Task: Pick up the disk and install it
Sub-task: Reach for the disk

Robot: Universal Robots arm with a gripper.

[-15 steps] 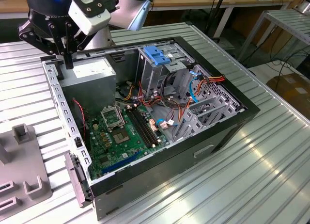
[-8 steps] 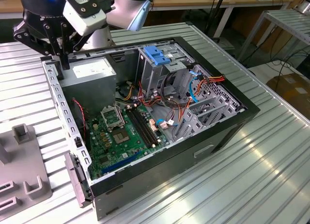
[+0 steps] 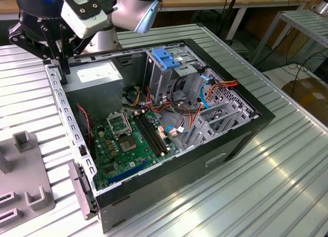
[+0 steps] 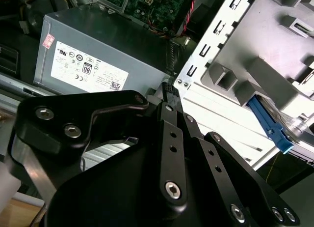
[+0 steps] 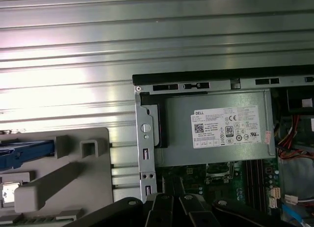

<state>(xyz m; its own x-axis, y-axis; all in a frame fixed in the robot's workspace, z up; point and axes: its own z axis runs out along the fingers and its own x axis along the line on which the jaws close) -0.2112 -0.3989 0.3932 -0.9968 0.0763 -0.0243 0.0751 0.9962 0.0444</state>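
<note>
Directly beneath the gripper [image 3: 62,74], item one: a black steel computer case [image 3: 215,157], lying on its side with the panel off. Its perforated metal rear rim is sitting just under the fingertips. The gripper's matte black bars are pressing together at the tips with nothing between them, and it is hanging empty above that rim.

Item two, just beside the gripper, inside the case: a power supply [image 3: 95,75], a boxy grey sheet-metal unit wearing a white sticker.

Item three, farther in from the gripper: a green motherboard [image 3: 128,142] lying flat on the case floor. Red, orange and blue cables [image 3: 228,84] are looping beside a bare-metal drive cage [image 3: 161,78], which is carrying a blue plastic handle [image 3: 166,56].

Item four, outside the case and well apart from the gripper: the disk [image 5: 27,153]. It is showing in the first wrist view as a light-blue plastic bracket edge, sitting in a slot of a grey moulded fixture [image 5: 73,180]. Most of its body is hidden.

Surface: a ribbed aluminium table [image 3: 266,191] of long shiny slats is carrying the case and fixture. Beyond it, wooden benches [image 3: 205,2], a second slatted table [image 3: 302,21] and a cardboard box [image 3: 307,91] are standing in the room.
</note>
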